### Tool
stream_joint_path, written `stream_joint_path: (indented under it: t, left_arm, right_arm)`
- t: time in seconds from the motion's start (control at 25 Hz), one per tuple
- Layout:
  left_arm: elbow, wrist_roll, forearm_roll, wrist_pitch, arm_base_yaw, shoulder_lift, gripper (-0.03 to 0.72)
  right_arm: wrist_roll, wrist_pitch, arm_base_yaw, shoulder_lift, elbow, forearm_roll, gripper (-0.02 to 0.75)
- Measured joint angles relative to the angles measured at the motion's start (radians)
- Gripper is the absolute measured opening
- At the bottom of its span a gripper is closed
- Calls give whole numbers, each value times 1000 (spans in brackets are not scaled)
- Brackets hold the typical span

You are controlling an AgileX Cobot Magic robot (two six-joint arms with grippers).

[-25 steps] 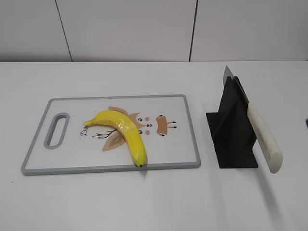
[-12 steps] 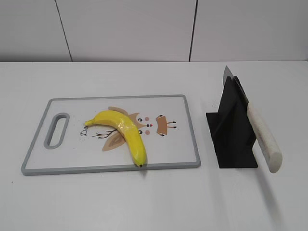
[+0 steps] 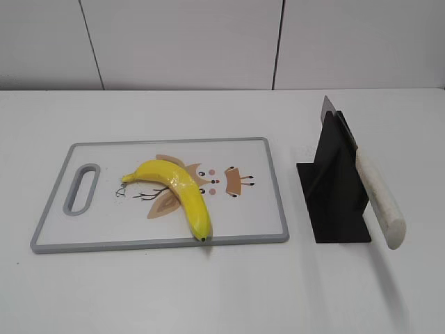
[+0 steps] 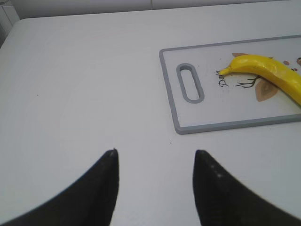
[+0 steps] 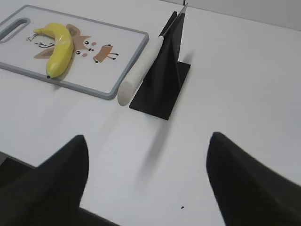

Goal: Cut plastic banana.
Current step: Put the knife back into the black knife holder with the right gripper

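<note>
A yellow plastic banana (image 3: pixel 177 189) lies on a white cutting board with a grey rim (image 3: pixel 278 195); it also shows in the left wrist view (image 4: pixel 270 73) and the right wrist view (image 5: pixel 59 49). A knife with a white handle (image 3: pixel 377 197) rests in a black stand (image 3: pixel 334 184) to the right of the board, handle toward the front; the knife also shows in the right wrist view (image 5: pixel 141 70). My left gripper (image 4: pixel 155 153) is open and empty over bare table left of the board. My right gripper (image 5: pixel 148 139) is open and empty, in front of the stand. Neither gripper shows in the exterior view.
The board has a handle slot (image 3: pixel 82 188) at its left end and a printed fox picture (image 3: pixel 226 181). The white table's near edge shows at the lower left of the right wrist view (image 5: pixel 28 167). A white panelled wall (image 3: pixel 208 42) stands behind the table.
</note>
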Motion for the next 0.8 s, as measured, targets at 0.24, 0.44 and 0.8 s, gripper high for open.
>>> stream_joint_path:
  t: [0.24,0.44,0.8]
  left_arm:
    - [0,0,-1,0,0,0,473]
    - [0,0,-1,0,0,0,472]
    - [0,0,-1,0,0,0,472]
  right_arm:
    - [0,0,-133,-5,0,27,593]
    - [0,0,-296,-5,0,31,593]
    - [0,0,-348,-5,0,32,592]
